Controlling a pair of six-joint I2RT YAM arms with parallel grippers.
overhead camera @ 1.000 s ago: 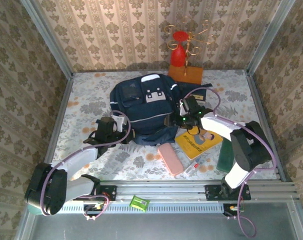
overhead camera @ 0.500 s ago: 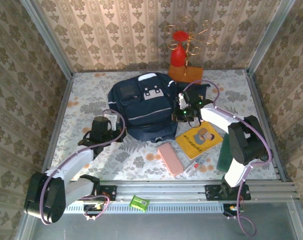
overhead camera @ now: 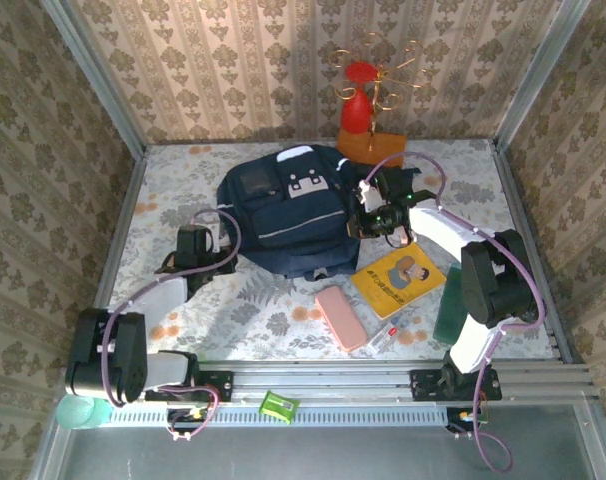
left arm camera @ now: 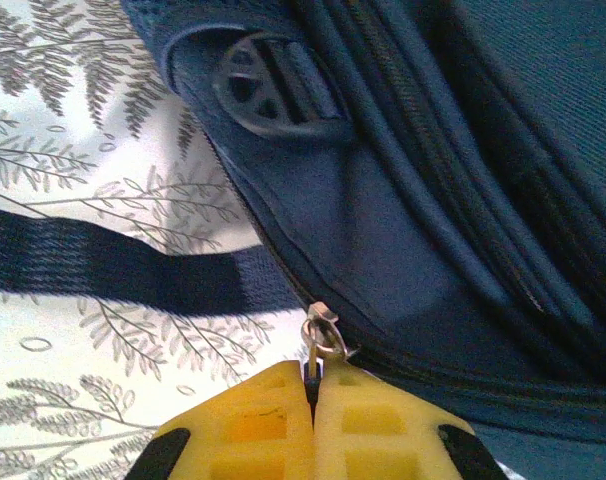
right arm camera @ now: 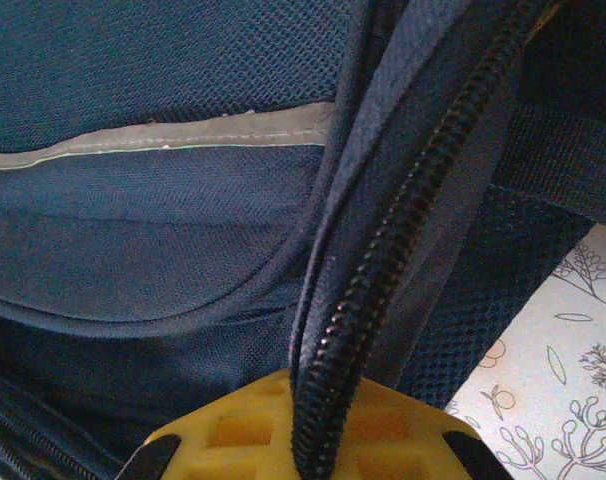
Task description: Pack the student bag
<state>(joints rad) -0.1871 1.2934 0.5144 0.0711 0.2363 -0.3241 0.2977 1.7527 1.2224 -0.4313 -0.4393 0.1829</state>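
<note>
The left claw (left arm camera: 313, 380) is pinched shut on the metal zipper pull (left arm camera: 321, 328) at the edge of the student bag (overhead camera: 283, 215). The bag spreads ahead of this claw and to its right. The right claw (right arm camera: 318, 405) is clamped on the zipper track (right arm camera: 383, 250) along the bag's side, with the bag's fabric ahead and to its left.
</note>
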